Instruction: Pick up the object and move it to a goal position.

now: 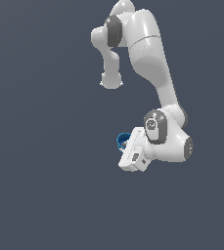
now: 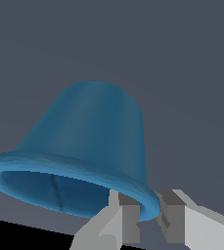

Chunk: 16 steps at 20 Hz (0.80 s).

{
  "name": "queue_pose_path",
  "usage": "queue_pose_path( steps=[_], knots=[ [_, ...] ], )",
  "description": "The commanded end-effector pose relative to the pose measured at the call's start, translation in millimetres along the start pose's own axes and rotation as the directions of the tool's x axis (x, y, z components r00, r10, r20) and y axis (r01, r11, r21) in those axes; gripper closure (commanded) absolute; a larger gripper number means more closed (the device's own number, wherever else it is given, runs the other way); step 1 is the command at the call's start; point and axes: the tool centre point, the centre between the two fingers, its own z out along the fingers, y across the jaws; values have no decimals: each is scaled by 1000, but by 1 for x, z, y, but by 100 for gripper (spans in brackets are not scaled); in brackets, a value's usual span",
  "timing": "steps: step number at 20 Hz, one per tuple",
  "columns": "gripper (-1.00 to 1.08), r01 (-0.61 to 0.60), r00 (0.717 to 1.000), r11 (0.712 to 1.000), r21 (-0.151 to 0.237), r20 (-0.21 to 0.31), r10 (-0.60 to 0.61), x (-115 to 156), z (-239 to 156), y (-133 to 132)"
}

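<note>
The biggest thing here is the white robot arm (image 1: 150, 58). In the exterior view it comes down from the top, bends at a grey joint, and ends in a fat white wrist low down on the exterior view's right. All around it is a flat dark grey-blue background (image 1: 40, 146) and nothing else.

Next is the gripper (image 2: 146, 212), a white boxy hand at the end of the arm. In the exterior view it tips toward the exterior view's left, and its fingertips show past the hand's left edge.

The smallest thing is the blue cup (image 1: 121, 140). In the exterior view only a little bit of it peeks out, right against the gripper's tip, on the exterior view's left side of the hand. In the wrist view the blue cup (image 2: 89, 141) looks big and close. It is shaped like a bell, with a round closed end and a wide lip around its open mouth. You can see the dark blue inside.

The two grey and white fingers (image 2: 125, 215) sit close together, one on each side of the cup's lip. The rim goes into the narrow gap between them, so the fingers are pinching the rim of the cup
</note>
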Motion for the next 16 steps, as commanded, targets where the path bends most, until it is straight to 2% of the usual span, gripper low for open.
queue_pose_path(
  steps=[1,9,16],
  knots=[
    [108,0,1000,1000,-6,-3,0,-1,0,1],
    [108,1,999,998,-59,-35,-3,-9,1,9],
    [108,-1,996,989,-147,-88,-12,-22,2,22]
  ],
)
